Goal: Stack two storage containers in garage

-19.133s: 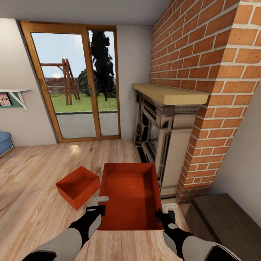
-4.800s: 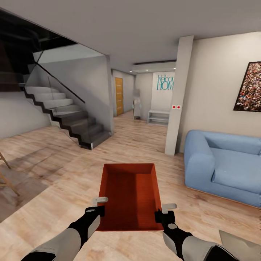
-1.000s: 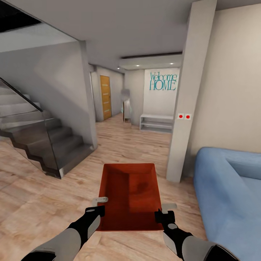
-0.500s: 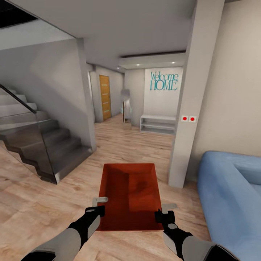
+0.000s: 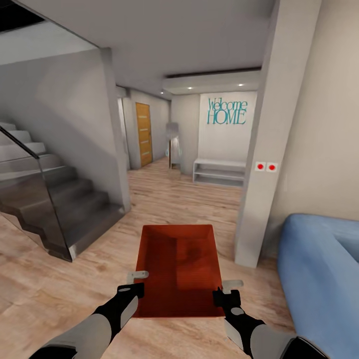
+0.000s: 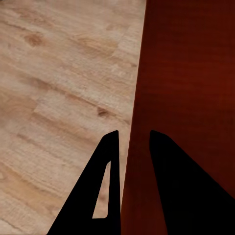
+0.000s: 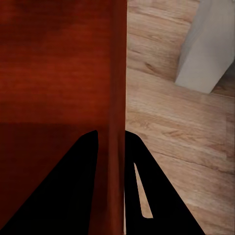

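Head view: both claws, left claw (image 5: 135,280) and right claw (image 5: 227,289), clamp the storage container (image 5: 178,269) between staircase (image 5: 55,199) and pillar (image 5: 262,164).

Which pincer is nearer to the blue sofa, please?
Right. The right pincer grips the container on the side facing the blue sofa; the left pincer holds the left wall.

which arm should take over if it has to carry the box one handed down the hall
Neither clearly. The left end effector and right end effector each pinch an opposite long wall of the box, near its close end. Keeping both looks safer.
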Tool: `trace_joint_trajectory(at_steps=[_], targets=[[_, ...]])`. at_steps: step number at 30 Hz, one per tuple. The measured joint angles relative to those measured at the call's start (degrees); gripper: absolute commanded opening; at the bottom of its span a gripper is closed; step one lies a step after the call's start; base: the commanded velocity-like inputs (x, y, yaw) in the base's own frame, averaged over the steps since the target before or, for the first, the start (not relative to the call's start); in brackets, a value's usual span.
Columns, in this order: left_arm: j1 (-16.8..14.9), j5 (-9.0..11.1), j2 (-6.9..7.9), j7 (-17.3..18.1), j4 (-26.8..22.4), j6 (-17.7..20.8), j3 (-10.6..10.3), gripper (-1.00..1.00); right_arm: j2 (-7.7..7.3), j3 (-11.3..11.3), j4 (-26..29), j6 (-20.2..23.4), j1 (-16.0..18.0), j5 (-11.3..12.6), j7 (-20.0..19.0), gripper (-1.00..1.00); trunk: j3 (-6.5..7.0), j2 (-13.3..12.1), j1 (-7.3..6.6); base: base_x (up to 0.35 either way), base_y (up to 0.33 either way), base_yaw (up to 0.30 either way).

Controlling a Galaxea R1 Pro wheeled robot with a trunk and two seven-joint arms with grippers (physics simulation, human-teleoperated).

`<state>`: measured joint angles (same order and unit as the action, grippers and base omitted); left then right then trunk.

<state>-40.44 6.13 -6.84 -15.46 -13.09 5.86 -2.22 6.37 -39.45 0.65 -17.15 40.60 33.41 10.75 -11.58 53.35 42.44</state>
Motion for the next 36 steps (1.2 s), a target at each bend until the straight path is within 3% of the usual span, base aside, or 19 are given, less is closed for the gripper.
trace_joint_trajectory(at_steps=[36], targets=[[-0.02,-0.1,-0.01,0.0,-0.03,0.07,0.04,-1.0,0.0,-0.01,-0.01,-0.01,0.0,0.07,-0.01,-1.0,0.0,0.0,0.0,0.322,0.0,0.0]])
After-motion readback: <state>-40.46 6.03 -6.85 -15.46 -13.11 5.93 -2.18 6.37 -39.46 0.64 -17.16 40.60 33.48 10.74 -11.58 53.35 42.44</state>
